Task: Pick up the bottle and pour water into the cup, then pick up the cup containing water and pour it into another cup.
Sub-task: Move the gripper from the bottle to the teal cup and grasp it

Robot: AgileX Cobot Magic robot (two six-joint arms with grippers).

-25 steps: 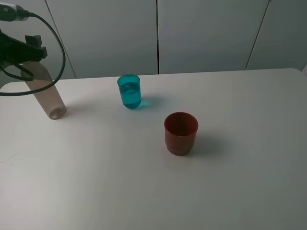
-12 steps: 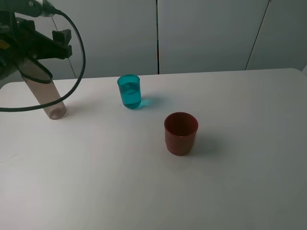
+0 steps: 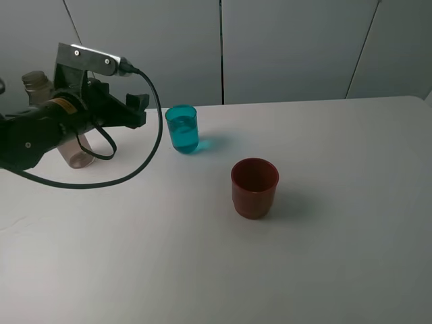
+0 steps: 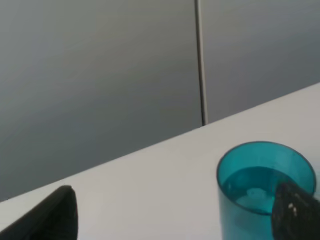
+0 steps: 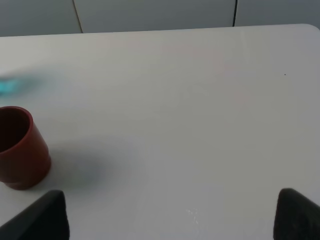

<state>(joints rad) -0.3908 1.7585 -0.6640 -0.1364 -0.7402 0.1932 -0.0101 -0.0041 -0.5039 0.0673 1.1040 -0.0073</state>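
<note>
The teal cup (image 3: 182, 128) stands at the table's back middle with water in it. It also shows in the left wrist view as the cup (image 4: 265, 185), close in front of one finger. My left gripper (image 3: 138, 109) is open just left of it, nothing between its fingers (image 4: 50, 217). The bottle (image 3: 35, 84) stands on the table at the far left, partly hidden behind the left arm. The dark red cup (image 3: 254, 187) sits nearer the middle and appears empty. My right gripper (image 5: 170, 220) is open above bare table, the red cup (image 5: 20, 150) off to one side.
The white table (image 3: 324, 256) ends at its back edge against grey wall panels (image 3: 290, 47). A black cable (image 3: 145, 158) hangs in a loop in the air from the left wrist camera back to the left arm.
The left arm has swung from the bottle's top down and right toward the teal cup. The bottle stays standing where it was; both cups have not moved.
</note>
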